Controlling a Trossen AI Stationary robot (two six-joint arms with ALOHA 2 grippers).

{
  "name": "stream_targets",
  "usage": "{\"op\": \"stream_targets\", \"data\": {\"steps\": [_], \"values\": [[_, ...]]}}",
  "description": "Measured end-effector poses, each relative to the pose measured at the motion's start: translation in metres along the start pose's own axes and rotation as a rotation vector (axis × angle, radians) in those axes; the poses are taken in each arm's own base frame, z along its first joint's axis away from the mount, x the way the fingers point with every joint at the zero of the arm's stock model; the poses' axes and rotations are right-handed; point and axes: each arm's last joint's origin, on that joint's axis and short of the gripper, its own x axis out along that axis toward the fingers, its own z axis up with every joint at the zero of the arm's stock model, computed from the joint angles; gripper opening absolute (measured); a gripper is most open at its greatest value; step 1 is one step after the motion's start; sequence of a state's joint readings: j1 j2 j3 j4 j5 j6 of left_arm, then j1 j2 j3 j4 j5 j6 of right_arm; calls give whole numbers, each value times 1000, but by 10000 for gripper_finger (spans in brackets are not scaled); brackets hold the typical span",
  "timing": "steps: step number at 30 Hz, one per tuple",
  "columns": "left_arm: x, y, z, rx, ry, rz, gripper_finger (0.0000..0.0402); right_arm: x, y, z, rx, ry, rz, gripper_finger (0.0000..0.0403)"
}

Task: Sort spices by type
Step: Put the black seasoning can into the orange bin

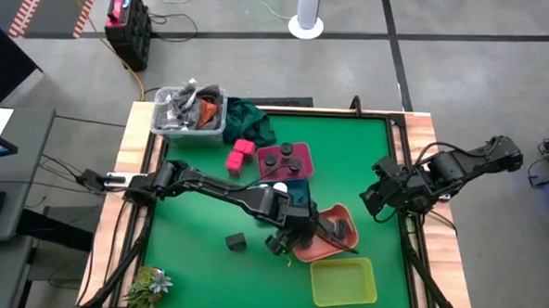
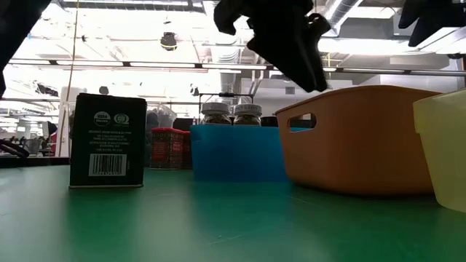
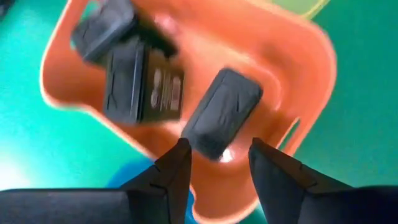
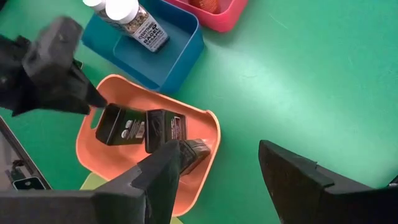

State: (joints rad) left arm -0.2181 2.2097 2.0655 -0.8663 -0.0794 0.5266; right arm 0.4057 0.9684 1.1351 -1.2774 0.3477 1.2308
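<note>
Only high and low views show standing dark box [image 2: 108, 140].

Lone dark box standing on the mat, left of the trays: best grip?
Judging by its pose, come straight down on the dark box and pinch its two broad faces near the top. It stands upright, alone on the green mat, with nothing touching it. The left gripper, open over the salmon tray, is closest.

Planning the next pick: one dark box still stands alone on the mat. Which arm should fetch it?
Left. The left gripper hangs open over the salmon tray, close to the lone dark box. The right gripper waits near the table's right edge, beyond the trays.
</note>
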Motion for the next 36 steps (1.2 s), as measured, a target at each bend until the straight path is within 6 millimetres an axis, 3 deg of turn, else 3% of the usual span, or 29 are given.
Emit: {"op": "stream_targets", "data": {"steps": [2, 7, 11, 13, 16, 28, 36], "values": [[-8, -1, -3, -43, 31, -5, 161, 0, 0, 0, 0, 0, 0, 244], [-55, -5, -13, -158, 164, -110, 181, 0, 0, 0, -16, 0, -1, 244], [-78, -17, -27, -461, 327, -242, 189, 0, -1, 1, -23, -3, -5, 244], [-80, -21, -31, -641, 399, -292, 192, 1, -1, 2, -19, -5, -7, 244], [-79, -31, -33, -759, 473, -314, 200, 1, 0, 3, -19, -23, 0, 244], [-60, -74, -44, -776, 599, -203, 304, -1, 7, 3, -84, -73, 58, 244], [-58, -90, -69, -875, 552, -168, 316, -2, 9, 0, -112, -64, 70, 244]]}}
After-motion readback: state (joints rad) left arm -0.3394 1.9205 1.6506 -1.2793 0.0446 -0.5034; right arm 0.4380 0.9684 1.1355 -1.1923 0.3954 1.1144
